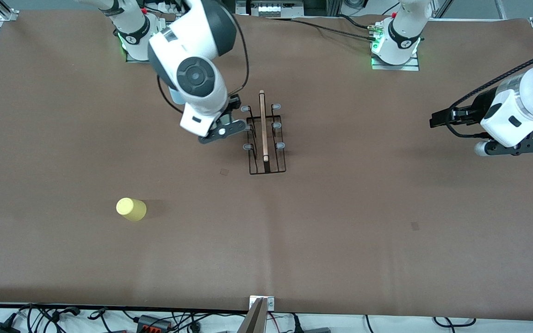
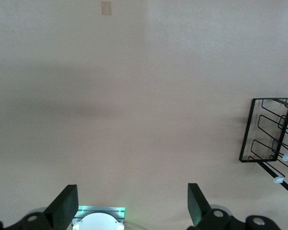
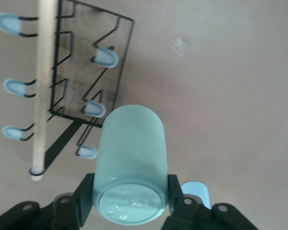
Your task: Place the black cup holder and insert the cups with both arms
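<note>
The black cup holder [image 1: 267, 172] stands mid-table with its wooden rod [image 1: 262, 125] on top; it also shows in the right wrist view [image 3: 121, 52] and the left wrist view [image 2: 252, 129]. My right gripper [image 1: 233, 105] [image 3: 129, 194] hangs beside the holder's pegs [image 3: 93, 109], shut on the pale mint green cup [image 3: 129, 158], whose bottom faces the wrist camera. A light blue cup [image 3: 196, 191] [image 1: 174, 95] peeks out under that arm. The yellow cup [image 1: 131, 209] sits nearer the front camera, toward the right arm's end. My left gripper [image 1: 435, 120] [image 2: 129, 201] hovers open and empty at the left arm's end.
The two arm bases [image 1: 395, 51] [image 1: 132, 41] stand at the table's back edge. Cables and a bracket [image 1: 261, 305] line the edge nearest the front camera. Small marks [image 1: 224, 171] [image 1: 415, 225] lie on the brown table cover.
</note>
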Controlling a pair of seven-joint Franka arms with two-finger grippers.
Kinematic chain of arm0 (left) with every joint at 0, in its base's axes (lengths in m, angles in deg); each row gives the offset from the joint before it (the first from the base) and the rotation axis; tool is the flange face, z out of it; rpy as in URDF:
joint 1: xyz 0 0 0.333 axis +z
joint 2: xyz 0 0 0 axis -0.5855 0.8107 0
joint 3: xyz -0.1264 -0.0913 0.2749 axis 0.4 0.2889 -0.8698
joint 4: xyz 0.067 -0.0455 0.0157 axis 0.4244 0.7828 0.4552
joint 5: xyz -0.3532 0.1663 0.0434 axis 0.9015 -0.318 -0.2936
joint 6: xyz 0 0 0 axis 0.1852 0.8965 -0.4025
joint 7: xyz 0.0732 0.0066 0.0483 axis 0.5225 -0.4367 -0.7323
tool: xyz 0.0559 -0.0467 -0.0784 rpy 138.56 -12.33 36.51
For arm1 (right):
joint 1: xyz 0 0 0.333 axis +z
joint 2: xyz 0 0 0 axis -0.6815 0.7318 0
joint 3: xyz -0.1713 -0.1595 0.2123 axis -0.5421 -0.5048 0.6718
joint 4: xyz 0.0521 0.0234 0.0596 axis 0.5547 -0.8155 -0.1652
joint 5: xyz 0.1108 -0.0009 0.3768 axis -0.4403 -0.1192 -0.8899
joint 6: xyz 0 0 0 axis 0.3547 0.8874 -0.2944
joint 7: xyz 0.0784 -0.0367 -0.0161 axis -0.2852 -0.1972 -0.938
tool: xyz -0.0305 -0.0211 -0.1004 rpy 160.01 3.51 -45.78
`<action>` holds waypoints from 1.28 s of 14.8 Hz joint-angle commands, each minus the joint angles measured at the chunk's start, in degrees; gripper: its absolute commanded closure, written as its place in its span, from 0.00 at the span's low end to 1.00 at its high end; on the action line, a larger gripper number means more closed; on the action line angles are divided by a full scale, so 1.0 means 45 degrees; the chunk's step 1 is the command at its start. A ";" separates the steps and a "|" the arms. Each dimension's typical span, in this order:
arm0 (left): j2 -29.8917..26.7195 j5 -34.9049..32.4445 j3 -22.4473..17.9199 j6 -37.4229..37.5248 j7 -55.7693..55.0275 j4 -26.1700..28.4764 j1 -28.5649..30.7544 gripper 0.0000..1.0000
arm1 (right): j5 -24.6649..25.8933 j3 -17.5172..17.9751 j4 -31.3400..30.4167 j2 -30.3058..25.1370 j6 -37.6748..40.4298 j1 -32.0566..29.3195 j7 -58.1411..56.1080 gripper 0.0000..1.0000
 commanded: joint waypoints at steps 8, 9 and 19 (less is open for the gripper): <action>-0.2220 -0.1067 -0.5927 -0.1361 0.0267 0.2192 -0.5484 0.00 | -0.0402 -0.0093 -0.0021 0.0549 -0.0245 0.1192 0.1050 0.86; -0.2437 -0.1029 -0.5907 -0.1654 0.0267 0.2487 -0.5465 0.00 | -0.0402 -0.0074 -0.0060 0.0549 -0.0148 0.1192 0.1012 0.86; -0.2810 0.0183 -0.5907 -0.2360 0.0072 0.3056 -0.4839 0.00 | -0.0227 -0.0093 -0.0021 0.1017 -0.0596 0.1367 0.1070 0.85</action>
